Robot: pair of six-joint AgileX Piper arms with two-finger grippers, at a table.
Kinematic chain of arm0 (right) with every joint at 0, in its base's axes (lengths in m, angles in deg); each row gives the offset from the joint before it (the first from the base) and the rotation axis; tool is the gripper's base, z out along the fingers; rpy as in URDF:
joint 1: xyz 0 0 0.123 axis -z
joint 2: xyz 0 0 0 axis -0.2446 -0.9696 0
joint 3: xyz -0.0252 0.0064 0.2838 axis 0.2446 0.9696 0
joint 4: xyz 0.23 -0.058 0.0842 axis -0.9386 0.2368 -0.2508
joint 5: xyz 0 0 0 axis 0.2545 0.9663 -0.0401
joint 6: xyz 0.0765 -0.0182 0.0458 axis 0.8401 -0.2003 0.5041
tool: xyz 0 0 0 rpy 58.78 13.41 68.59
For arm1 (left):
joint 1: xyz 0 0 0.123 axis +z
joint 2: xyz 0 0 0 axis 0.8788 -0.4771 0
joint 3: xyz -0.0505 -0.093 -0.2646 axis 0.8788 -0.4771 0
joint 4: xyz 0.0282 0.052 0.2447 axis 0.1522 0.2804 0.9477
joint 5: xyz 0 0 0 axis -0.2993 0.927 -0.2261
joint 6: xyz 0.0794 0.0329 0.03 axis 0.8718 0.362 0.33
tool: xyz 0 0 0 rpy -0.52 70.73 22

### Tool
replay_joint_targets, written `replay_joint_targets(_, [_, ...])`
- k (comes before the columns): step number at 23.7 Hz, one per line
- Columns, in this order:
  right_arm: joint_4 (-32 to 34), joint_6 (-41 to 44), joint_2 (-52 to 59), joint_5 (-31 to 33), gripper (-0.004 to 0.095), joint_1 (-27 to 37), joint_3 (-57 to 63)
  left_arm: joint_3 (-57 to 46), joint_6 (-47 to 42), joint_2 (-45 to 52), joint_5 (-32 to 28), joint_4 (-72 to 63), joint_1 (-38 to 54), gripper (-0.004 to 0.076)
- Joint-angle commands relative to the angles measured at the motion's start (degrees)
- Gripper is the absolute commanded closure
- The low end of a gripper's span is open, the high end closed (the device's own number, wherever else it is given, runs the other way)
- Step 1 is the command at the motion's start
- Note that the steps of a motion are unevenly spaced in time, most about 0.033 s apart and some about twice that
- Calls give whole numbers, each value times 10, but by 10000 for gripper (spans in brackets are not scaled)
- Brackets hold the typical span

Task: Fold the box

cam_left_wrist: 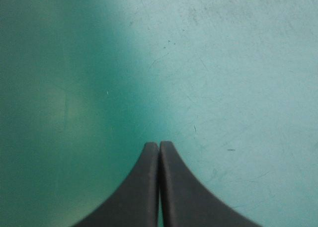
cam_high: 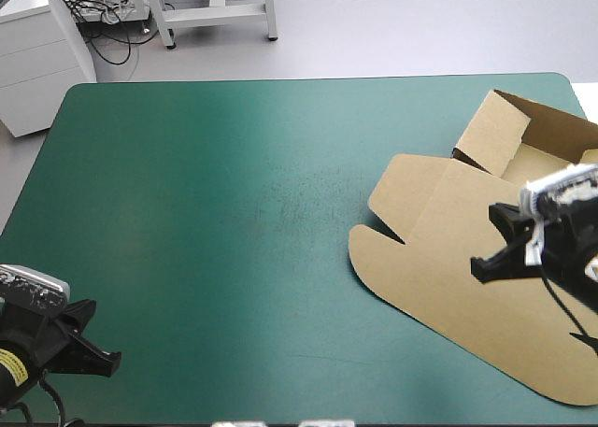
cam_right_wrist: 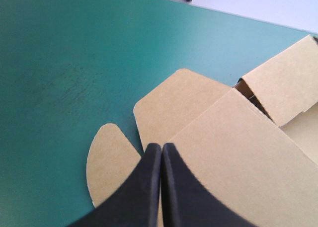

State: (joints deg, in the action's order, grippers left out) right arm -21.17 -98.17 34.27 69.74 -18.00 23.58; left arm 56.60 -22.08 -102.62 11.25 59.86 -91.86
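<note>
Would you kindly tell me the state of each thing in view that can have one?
box: partly folded, walls raised at its far end, the rest lying flat and open.
left gripper: shut, holding nothing, over the bare teal-green cover.
right gripper: shut, holding nothing, above the flat part of the box.

Lab or workshop. Beyond far edge of broad table with teal-green cover (cam_high: 187, 212): white drawer cabinet (cam_high: 37, 53), tangled black cables (cam_high: 107, 21) on pale grey floor (cam_high: 392, 25), white metal frame legs (cam_high: 215, 11).
</note>
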Motion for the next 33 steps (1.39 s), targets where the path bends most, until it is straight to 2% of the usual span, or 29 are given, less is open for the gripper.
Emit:
replay_joint_targets(1, [-9, -18, 77, -88, 926, -3, 54, 8, -6, 2, -52, 4, -2, 756])
replay_joint_targets(8, [11, -16, 202, -111, 926, -3, 173, -59, -6, 72, -137, 1, -2, 756])
replay_joint_targets(14, [2, -16, 322, -184, 926, -3, 273, -132, -6, 148, -167, -1, -2, 756])
replay_joint_targets(17, [2, -13, 400, -187, 926, -3, 328, -175, -6, 197, -195, -2, -2, 756])
replay_joint_targets(20, [5, -3, 452, -186, 926, -3, 358, -191, -6, 218, -193, -2, -2, 756])
replay_joint_targets(28, [38, 17, 451, -142, 926, -3, 380, -197, -6, 249, -198, -3, -2, 756])
replay_joint_targets(33, [63, 56, 451, -143, 926, -3, 380, -197, -6, 251, -198, -3, -2, 756])
